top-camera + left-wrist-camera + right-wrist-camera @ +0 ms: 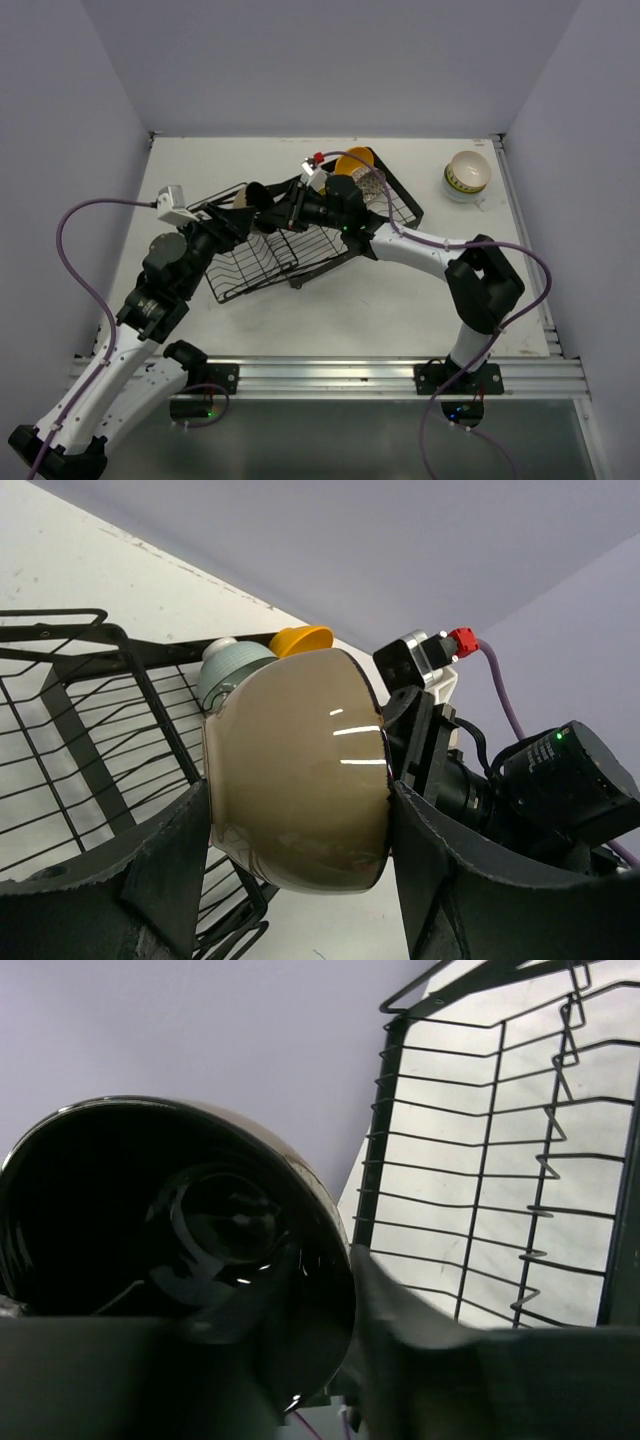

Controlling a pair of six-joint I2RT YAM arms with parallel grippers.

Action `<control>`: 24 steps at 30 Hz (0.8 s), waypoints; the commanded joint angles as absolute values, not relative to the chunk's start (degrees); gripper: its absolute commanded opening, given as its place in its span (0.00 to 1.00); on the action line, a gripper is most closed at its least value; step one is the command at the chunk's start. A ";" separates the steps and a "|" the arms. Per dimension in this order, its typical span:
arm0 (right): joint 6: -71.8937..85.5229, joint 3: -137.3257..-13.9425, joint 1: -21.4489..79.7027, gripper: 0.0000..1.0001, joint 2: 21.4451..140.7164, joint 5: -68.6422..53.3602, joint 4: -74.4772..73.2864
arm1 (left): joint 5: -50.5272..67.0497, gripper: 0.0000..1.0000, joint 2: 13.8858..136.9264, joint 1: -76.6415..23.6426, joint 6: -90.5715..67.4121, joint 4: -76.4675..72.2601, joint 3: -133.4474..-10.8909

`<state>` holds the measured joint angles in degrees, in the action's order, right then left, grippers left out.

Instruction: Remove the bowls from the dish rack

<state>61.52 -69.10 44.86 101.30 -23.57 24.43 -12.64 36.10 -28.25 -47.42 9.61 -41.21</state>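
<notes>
A beige bowl [300, 770] with a dark glossy inside [170, 1230] hangs over the left end of the black wire dish rack [250, 265]. My left gripper [243, 203] is shut on it, one finger on each side of its outer wall. My right gripper [272, 212] grips the same bowl from the other side: one finger lies inside it and the other finger [400, 1320] presses its outer wall at the rim. At the rack's far end sit an orange-yellow bowl [355, 160], a brown-speckled bowl [375, 186] and a pale teal bowl [235, 665].
The rack [500, 1210] lies askew across the middle of the white table. A stack of unloaded bowls [467, 176], white on top, stands at the back right. The enclosure walls close in the table on the left, back and right.
</notes>
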 commanded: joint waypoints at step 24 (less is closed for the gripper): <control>48.98 -79.88 32.53 0.00 96.51 -22.33 1.36 | -23.99 1.00 35.68 -27.95 -22.68 6.77 -48.69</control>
<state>54.35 -74.32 37.30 101.30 -23.31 6.57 -20.05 35.88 -28.25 -29.87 7.38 -46.02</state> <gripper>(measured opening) 0.129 0.997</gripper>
